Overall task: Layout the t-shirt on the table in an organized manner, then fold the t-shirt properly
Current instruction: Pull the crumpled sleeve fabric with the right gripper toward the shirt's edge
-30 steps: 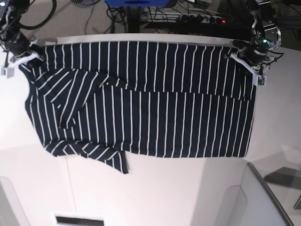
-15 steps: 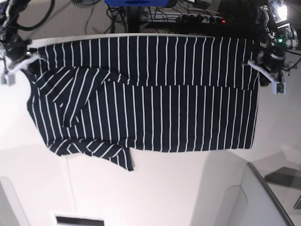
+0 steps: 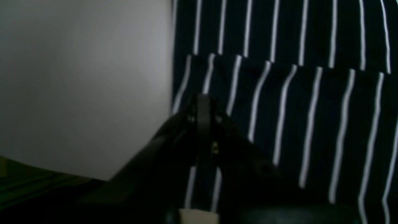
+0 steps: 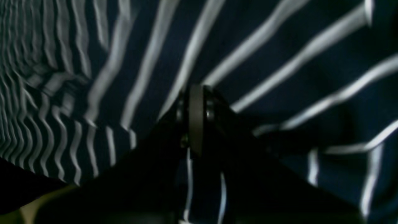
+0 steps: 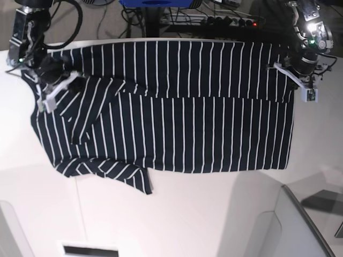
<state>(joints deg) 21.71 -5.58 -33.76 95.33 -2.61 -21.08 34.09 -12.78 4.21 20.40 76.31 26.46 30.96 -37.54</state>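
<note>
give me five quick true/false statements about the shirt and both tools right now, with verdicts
1. The left tool is shut above the t-shirt. True.
2. The right tool hangs open above bare table. False: it is shut on striped fabric at the shirt's other end.
3. The shirt lies fully flat with no folds. False: a flap is folded over near the right tool.
4. The shirt has white stripes on dark fabric. True.
5. The shirt covers the whole table. False: much white tabletop shows below it.
</note>
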